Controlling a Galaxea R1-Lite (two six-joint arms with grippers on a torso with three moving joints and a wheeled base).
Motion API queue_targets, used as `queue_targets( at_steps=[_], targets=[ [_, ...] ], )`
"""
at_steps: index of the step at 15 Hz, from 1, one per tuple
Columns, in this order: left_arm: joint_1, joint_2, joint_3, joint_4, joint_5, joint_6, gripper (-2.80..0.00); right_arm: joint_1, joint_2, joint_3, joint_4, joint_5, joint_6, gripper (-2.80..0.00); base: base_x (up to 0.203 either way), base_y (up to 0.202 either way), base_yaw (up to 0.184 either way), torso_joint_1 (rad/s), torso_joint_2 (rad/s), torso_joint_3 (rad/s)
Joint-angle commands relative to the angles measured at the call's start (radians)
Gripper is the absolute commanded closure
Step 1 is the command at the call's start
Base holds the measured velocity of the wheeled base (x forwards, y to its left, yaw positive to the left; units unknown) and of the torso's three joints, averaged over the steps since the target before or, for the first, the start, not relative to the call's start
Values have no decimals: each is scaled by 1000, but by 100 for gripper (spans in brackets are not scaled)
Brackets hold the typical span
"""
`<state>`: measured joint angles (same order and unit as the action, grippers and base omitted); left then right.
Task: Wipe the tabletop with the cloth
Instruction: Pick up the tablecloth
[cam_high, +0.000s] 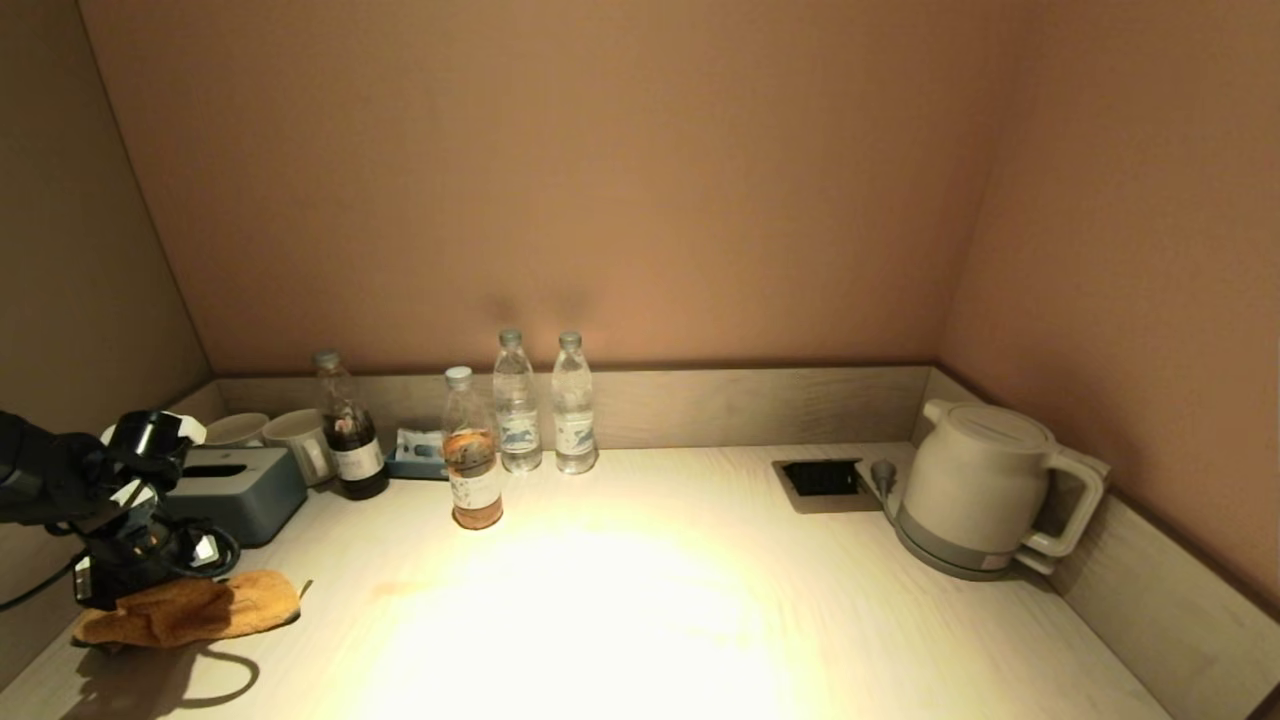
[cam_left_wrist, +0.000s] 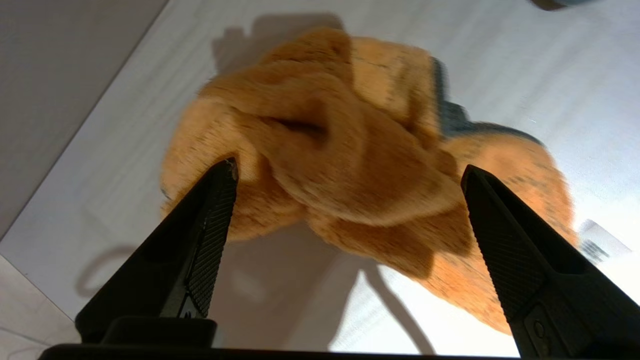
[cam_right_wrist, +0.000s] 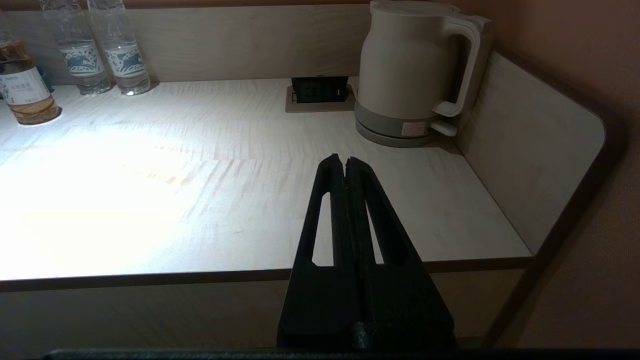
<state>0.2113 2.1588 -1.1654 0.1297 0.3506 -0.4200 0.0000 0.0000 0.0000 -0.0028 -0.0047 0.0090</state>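
I hold my left gripper spread above the crumpled cloth at lower left, ready to pinch it, while my right gripper waits pressed together off the table.

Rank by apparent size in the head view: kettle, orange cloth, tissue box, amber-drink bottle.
1. kettle
2. orange cloth
3. tissue box, close to the cloth, partly hidden by the left gripper, so unsure
4. amber-drink bottle

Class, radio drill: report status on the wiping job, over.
Left gripper open above the orange cloth, near left of the tabletop. Right gripper shut, parked off the front edge. Tea bottle stands nearest the wiping area.
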Motion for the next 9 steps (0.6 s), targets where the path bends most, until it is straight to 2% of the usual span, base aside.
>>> queue_targets(
  at_steps=[1, 4, 5, 6, 9],
  targets=[
    [13, 21, -4, 1, 2, -1, -280, 0, 0, 0, 0, 0, 0, 0, 0, 0, 0, 0, 0, 0],
    [19, 44, -13, 1, 2, -2, -280, 0, 0, 0, 0, 0, 0, 0, 0, 0, 0, 0, 0, 0],
    [17, 48, -14, 1, 2, -1, -210, 0, 0, 0, 0, 0, 0, 0, 0, 0, 0, 0, 0, 0],
    [17, 50, -13, 2, 2, 1, 0, 0, 0, 0, 0, 0, 0, 0, 0, 0, 0, 0, 0, 0],
    [17, 50, -13, 2, 2, 1, 0, 0, 0, 0, 0, 0, 0, 0, 0, 0, 0, 0, 0, 0]
  ],
)
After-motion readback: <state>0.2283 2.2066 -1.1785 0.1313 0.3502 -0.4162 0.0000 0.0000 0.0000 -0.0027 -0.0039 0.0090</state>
